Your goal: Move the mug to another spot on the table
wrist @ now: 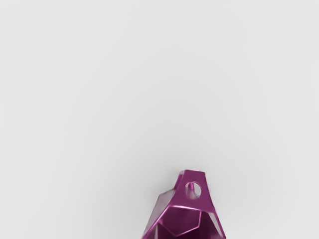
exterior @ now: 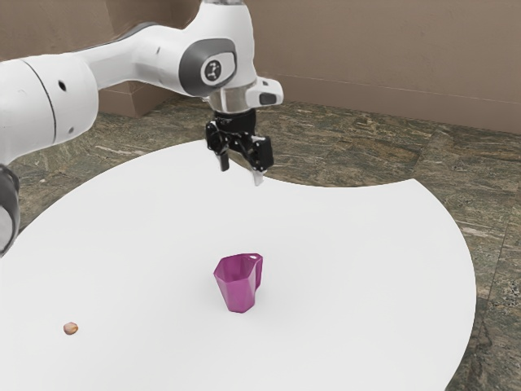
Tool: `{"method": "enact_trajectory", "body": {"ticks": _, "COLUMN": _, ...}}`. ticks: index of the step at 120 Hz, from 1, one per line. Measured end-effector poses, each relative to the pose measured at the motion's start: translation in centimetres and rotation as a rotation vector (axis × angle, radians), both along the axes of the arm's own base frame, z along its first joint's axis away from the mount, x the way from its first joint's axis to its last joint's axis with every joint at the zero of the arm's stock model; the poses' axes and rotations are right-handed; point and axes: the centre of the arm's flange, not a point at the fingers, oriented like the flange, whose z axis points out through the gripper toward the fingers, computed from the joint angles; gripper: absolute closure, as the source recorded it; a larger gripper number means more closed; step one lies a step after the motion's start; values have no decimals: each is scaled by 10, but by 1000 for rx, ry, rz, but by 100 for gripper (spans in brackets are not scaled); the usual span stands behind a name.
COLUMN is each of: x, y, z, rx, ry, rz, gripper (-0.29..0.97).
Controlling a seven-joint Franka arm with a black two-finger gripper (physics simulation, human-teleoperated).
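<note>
the purple faceted mug [exterior: 238,283] stands upright on the white round surface [exterior: 366,261], in the lower middle of the exterior view, with its handle toward the exterior view's right. the wrist view shows its handle loop and rim. the black end effector [exterior: 241,169] hangs above the surface in the upper middle of the frame, well apart from the mug, its fingers spread and holding nothing. a small brown object [exterior: 71,328] lies on the surface at the lower left.
</note>
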Motion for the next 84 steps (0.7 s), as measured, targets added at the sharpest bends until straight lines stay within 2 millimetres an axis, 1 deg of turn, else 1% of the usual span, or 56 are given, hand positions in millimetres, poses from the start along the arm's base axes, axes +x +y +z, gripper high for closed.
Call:
{"method": "enact_trajectory", "body": {"ticks": 8, "x": 8, "y": -9, "z": -24, "rx": 4, "ry": 25, "rz": -14, "gripper": 0}}
{"method": "enact_trajectory", "body": {"ticks": 18, "x": 13, "y": -15, "z": -51, "rx": 10, "ry": 50, "rz": -32, "gripper": 0}}
{"method": "enact_trajectory", "body": {"ticks": 30, "x": 12, "y": -21, "z": -83, "rx": 16, "ry": 81, "rz": -60, "gripper": 0}}
{"method": "enact_trajectory", "body": {"ticks": 41, "x": 9, "y": -23, "z": -104, "rx": 16, "ry": 89, "rz": -93, "gripper": 0}}
{"method": "enact_trajectory", "body": {"ticks": 58, "x": 5, "y": -22, "z": -141, "rx": 17, "ry": 103, "rz": -140, "gripper": 0}}
{"method": "enact_trajectory", "body": {"ticks": 84, "x": 4, "y": -22, "z": -183, "rx": 14, "ry": 116, "rz": -204, "gripper": 0}}
